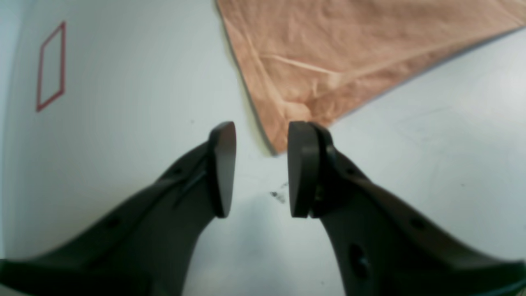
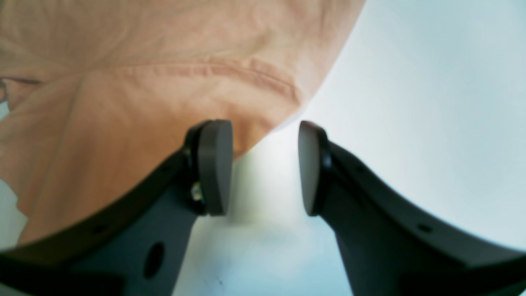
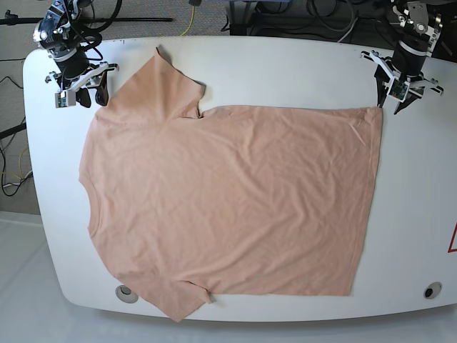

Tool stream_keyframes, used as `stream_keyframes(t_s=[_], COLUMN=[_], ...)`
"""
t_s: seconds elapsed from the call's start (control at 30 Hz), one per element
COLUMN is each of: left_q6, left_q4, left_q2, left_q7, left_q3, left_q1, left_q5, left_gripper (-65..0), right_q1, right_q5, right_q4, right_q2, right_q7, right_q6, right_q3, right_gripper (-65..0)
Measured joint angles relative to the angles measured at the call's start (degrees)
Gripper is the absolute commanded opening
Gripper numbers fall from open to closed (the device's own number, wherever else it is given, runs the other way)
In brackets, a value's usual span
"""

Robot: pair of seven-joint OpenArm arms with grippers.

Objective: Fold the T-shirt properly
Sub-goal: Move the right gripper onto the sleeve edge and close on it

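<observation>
The peach T-shirt (image 3: 228,200) lies spread flat on the white table (image 3: 285,71), with its hem toward the base view's right and its sleeves toward the left. My left gripper (image 3: 389,101) is open and empty at the shirt's far hem corner. In the left wrist view that corner (image 1: 283,135) lies just ahead of the open gripper (image 1: 262,135). My right gripper (image 3: 93,95) is open and empty beside the far sleeve. In the right wrist view the shirt's shoulder edge (image 2: 230,74) lies just beyond the left fingertip (image 2: 213,156) of the open gripper (image 2: 263,135).
A red outlined mark (image 1: 51,65) is on the table near the left arm; it also shows at the right edge of the base view (image 3: 453,239). Two round holes (image 3: 126,291) (image 3: 429,290) sit near the table's front edge. Cables lie behind the table's back edge.
</observation>
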Motion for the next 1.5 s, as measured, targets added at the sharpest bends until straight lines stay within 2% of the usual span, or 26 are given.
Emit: stream_keyframes(t_s=[0.2, 0.6, 0.67, 0.9, 1.1, 1.5], left_q6=[0.0, -0.04, 0.26, 0.37, 0.33, 0.37], left_q4=[1.49, 1.53, 0.22, -2.38, -2.95, -3.28], left_q2=[0.2, 0.15, -0.02, -0.15, -0.15, -0.35], left_q7=[0.61, 0.52, -1.05, -0.31, -0.28, -0.26], left_q3=[0.79, 0.76, 0.79, 0.87, 0.9, 0.87], left_q1=[-0.31, 0.02, -0.42, -0.9, -1.11, -1.38], left_q5=[0.59, 0.57, 0.37, 0.37, 0.39, 0.42], left_gripper=[-45.4, -45.2, -45.3, -45.5, -45.8, -45.7], right_q1=[-0.28, 0.31, 0.7, 2.32, 3.37, 4.28], right_q5=[-1.2, -1.9, -2.38, -2.71, -4.87, -4.37], right_q4=[-0.11, -1.27, -1.27, -1.51, -2.95, -5.07], right_q2=[0.0, 0.02, -0.02, -0.09, 1.38, 3.58], right_q7=[0.35, -0.24, -0.7, -1.25, -1.64, -1.53], right_q6=[0.5, 0.37, 0.37, 0.2, 0.2, 0.17], right_q3=[-2.36, -2.34, -3.3, -5.88, -8.13, -8.22], right_gripper=[-39.7, -39.6, -39.7, -39.9, -40.0, -40.1])
